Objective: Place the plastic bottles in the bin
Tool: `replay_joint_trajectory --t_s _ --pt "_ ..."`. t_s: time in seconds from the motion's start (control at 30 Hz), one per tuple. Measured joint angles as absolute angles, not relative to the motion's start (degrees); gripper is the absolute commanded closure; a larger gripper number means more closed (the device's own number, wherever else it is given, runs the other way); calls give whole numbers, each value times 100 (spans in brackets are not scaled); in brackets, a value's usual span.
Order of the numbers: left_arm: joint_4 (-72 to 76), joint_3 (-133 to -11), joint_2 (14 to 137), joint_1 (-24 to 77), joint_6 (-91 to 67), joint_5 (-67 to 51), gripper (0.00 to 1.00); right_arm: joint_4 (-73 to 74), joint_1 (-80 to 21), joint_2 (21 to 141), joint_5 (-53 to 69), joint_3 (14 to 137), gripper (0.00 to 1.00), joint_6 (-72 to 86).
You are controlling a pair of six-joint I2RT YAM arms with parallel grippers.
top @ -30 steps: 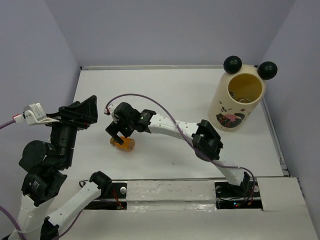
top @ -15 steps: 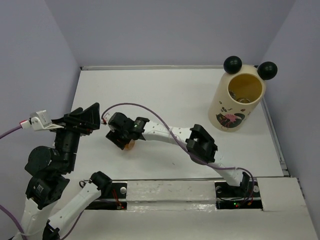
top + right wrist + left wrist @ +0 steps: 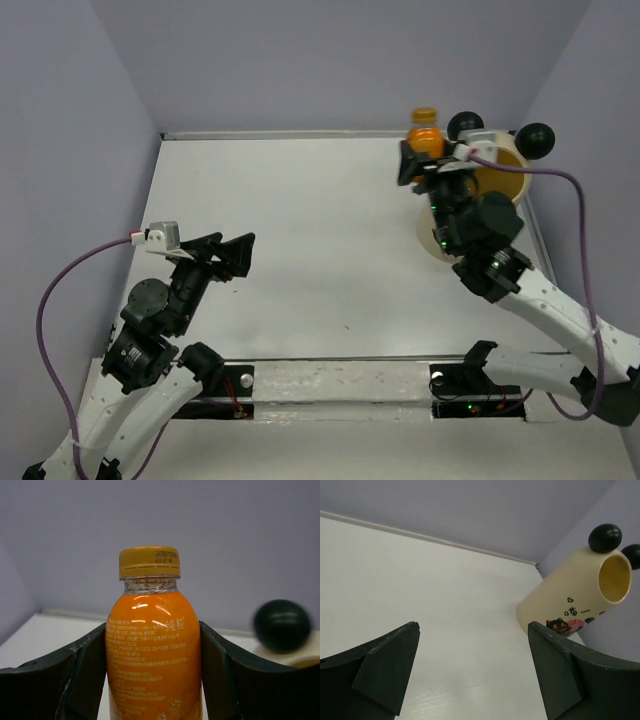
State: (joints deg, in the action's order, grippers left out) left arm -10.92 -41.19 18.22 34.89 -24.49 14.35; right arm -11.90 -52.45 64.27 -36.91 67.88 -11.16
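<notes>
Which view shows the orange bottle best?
Right wrist: the bottle fills the frame upright, cap and label visible, clamped between both fingers. Top external shows it small near the bin rim. Left wrist misses it.

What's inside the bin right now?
In the bin, only yellow inner wall shows, from the left wrist. Its bottom is hidden; from above, the right gripper holding the orange bottle covers much of the opening.

Your right gripper (image 3: 424, 158) has left the mid-left of the table (image 3: 330, 220) & gone up to the bin (image 3: 520, 188). The orange bottle (image 3: 425, 132), lying on the table 1 s ago, is now upright betw. its fingers, just left of the rim. Your left gripper (image 3: 228, 256) swung lower & to the right.
</notes>
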Motion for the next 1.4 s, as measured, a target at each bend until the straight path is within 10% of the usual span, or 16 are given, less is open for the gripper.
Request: replay_joint_trajectory --t_s 0.2,0.93,1.17,1.4 --pt "-1007 -3857 1874 3489 -2405 1052 1 -2956 -3413 4945 -4145 5391 71 -1393" --pt "-875 -3857 1896 3485 -2169 705 1 -3395 -1857 5828 -4021 4230 73 -633" --pt "-875 -3857 1949 3476 -2152 685 1 -3557 -1833 5911 -4051 3938 4 -451" --pt "-851 -3857 2023 3457 -2152 683 1 -3334 -1828 5566 -4007 3944 0 -257"
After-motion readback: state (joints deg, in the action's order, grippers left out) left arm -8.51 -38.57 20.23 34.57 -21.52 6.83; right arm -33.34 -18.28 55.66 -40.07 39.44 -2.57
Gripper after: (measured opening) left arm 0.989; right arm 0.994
